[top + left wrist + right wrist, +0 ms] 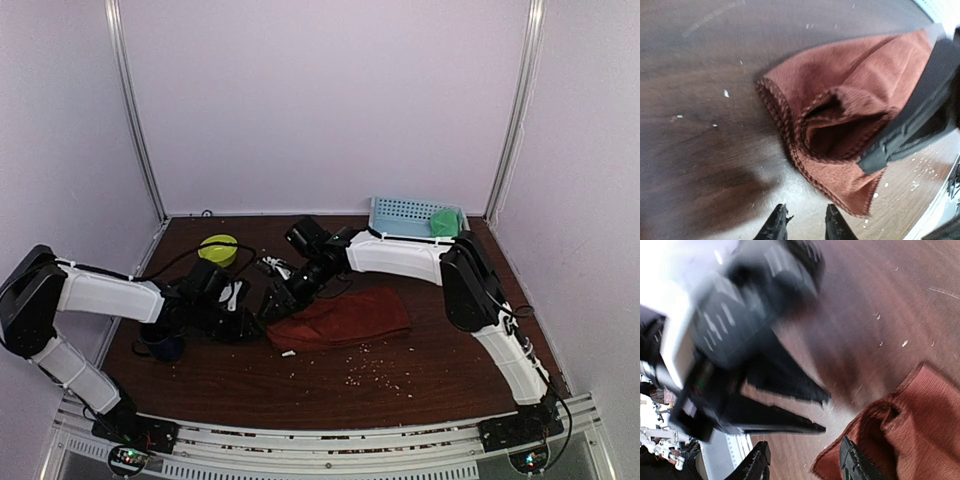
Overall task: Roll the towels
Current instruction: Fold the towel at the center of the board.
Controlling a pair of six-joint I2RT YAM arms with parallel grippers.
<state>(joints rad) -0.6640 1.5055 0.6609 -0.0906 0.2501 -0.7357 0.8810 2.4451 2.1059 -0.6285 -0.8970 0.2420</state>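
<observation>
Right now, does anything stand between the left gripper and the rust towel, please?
Nothing visible does; only table separates the left gripper and the rust towel, though the right gripper crowds that end.

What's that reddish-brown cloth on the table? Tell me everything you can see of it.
A rust-red towel, soft and fuzzy with a stitched hem, lies on the dark table, folded over. Its left end is bunched into a loose open pocket. The right gripper, jaws open, has one finger at that end; the left gripper hovers just short of it.
</observation>
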